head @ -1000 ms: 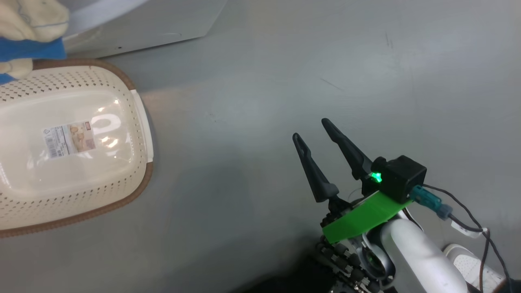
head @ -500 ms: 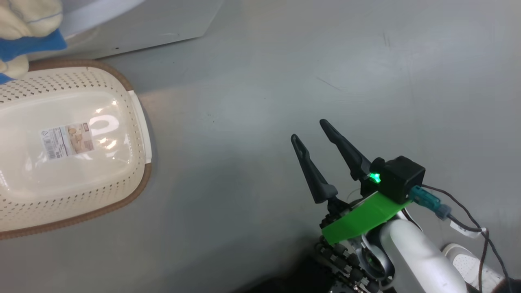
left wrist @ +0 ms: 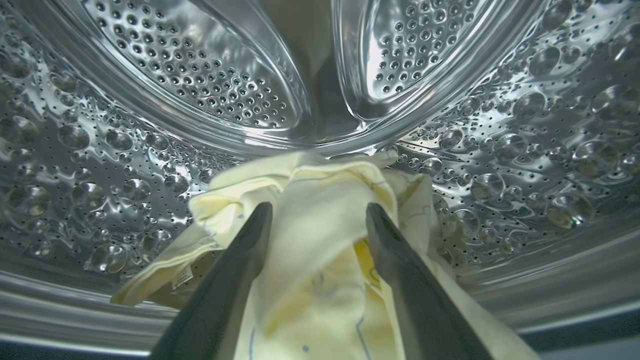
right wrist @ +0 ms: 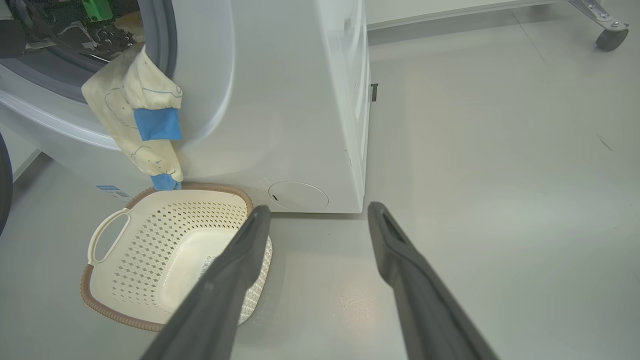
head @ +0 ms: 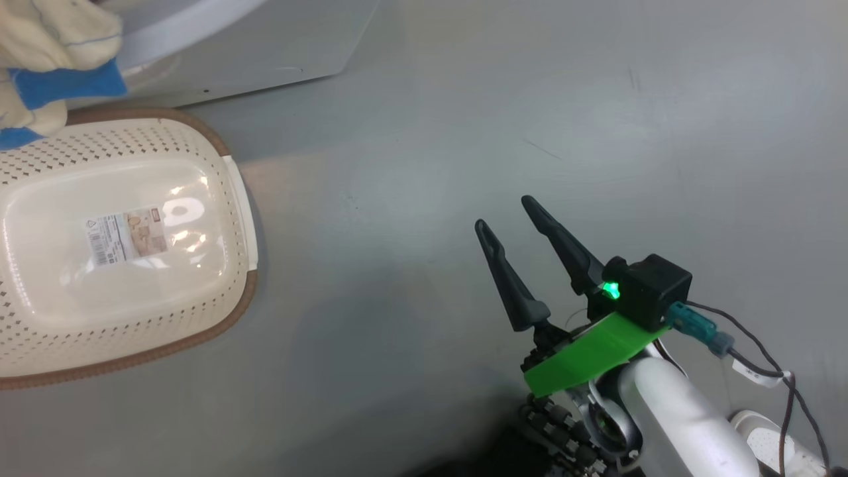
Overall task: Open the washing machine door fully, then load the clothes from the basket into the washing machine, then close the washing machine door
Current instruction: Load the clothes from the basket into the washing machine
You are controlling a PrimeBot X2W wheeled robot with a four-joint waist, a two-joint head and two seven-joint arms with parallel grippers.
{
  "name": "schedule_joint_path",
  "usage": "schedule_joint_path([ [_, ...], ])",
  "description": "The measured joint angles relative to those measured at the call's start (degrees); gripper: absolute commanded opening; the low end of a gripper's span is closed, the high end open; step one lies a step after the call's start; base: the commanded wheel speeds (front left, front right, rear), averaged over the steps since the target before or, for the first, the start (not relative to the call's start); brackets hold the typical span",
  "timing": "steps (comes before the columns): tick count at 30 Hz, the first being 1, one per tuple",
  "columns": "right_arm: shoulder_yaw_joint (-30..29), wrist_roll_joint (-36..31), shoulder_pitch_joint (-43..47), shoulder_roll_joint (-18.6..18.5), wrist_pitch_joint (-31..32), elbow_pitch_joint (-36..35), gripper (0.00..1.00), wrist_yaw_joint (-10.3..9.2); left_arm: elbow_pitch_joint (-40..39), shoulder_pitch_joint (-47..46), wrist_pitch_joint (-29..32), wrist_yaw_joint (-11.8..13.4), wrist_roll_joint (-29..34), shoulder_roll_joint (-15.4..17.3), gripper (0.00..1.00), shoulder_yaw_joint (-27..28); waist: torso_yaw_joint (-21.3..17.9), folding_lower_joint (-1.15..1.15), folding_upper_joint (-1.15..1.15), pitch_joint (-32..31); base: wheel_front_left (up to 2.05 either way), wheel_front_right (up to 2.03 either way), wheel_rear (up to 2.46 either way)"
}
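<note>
Head view: your right gripper [head: 505, 212] hangs above the floor [head: 464, 99], fingers spread and grasping nothing; the basket [head: 40, 344] is cut off at the left.

Left wrist view: the left gripper [left wrist: 319, 207] has its fingers parted and released, with the clothes [left wrist: 310, 250] lying between them in the drum [left wrist: 100, 150].

Right wrist view: an end of the clothes dangles from the cropped opening of the washing machine [right wrist: 280, 100].

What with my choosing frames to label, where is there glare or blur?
Head view: lamp glare whitens the basket base. Left wrist view: the drum glitters with bright highlights all over; the clothes read clearly. Right wrist view: evenly lit, the washing machine sharp.
</note>
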Motion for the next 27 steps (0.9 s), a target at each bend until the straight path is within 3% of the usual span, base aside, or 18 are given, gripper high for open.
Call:
schedule_joint_path([
  [12,-0.66,-0.04,0.01,-0.01,0.0,0.52,1.0,0.0,2.65,-0.3,-1.24,0.57,-1.97,-3.35,1.0,-0.01,2.05,0.0,0.0,-2.02,0.0,0.0,0.0],
  [27,-4.3,-2.42,-0.09,-0.03,0.0,1.37,1.0,0.0,2.85,6.28,-10.45,0.1,-6.27,-8.92,1.0,0.3,7.86,0.0,0.0,-6.75,0.0,0.0,0.0],
])
